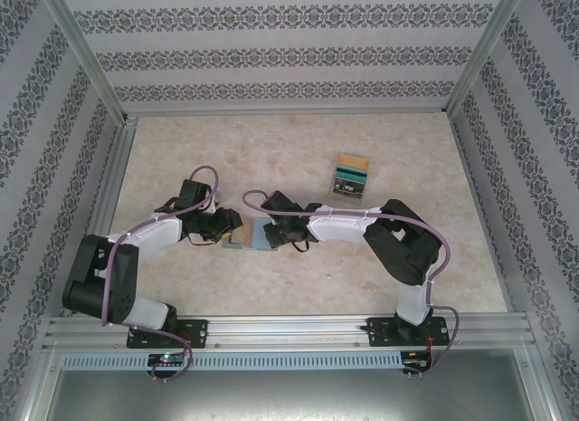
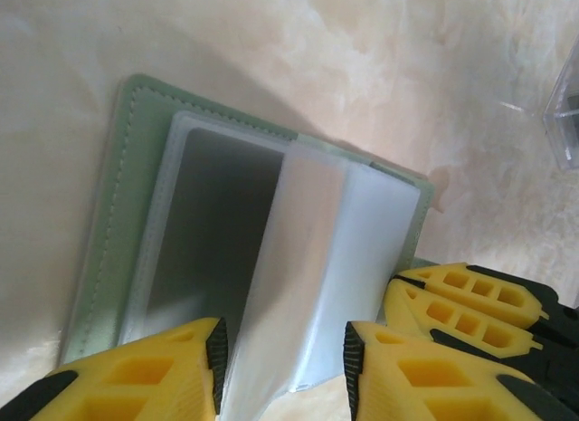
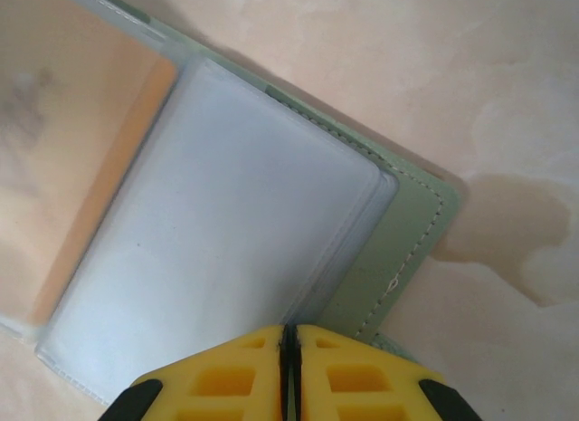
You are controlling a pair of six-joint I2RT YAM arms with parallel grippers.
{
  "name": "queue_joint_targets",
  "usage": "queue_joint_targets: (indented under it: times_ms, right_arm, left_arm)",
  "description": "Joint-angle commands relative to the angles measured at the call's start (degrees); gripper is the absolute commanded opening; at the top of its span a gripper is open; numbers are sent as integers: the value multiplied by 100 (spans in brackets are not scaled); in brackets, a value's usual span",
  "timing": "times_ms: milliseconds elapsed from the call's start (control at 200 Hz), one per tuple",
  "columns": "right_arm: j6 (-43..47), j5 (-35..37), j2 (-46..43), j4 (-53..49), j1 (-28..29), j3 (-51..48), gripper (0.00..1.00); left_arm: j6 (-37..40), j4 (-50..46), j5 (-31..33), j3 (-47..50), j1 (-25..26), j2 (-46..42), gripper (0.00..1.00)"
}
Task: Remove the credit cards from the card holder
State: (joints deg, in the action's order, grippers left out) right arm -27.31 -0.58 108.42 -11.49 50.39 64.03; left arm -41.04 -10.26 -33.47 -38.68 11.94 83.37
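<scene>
The green card holder lies open on the table between both grippers. Its clear sleeves are fanned out. A grey card sits inside one sleeve, and an orange-gold card shows through another. My left gripper is open, and a raised clear sleeve leaf stands between its pads. My right gripper is shut, with its tips down at the holder's stitched edge beside the sleeve stack. Its yellow fingers also appear in the left wrist view. Several loose cards lie stacked at the back right.
The marble-patterned table is walled by patterned panels, with a metal rail along the near edge. A clear plastic corner shows at the right of the left wrist view.
</scene>
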Motion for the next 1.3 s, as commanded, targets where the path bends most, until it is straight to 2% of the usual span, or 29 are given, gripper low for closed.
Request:
queue_joint_targets:
  times_ms: [0, 170, 480, 819, 1059, 1164, 1294]
  right_arm:
    - [-114, -56, 91, -126, 12, 20, 14]
    - [-142, -74, 99, -113, 13, -7, 14]
    - [-233, -188, 85, -21, -38, -16, 14]
    - [-271, -215, 54, -22, -70, -55, 14]
    - [-302, -105, -28, -113, -104, -72, 14]
    - [-337, 139, -267, -71, -159, -219, 14]
    - [-271, -8, -336, -111, -240, -114, 14]
  left_arm:
    - [-150, 545, -573, 85, 44, 105, 40]
    - [-511, 1267, -1050, 233, 51, -80, 39]
    - [-559, 1449, -1405, 98, 314, 151, 36]
    - [-517, 1284, -1159, 14, 359, 154, 37]
    - [-353, 529, -213, 4, 294, -15, 37]
    - [-422, 543, -160, 126, 204, -23, 37]
    - [-412, 565, -181, 144, 184, 64, 37]
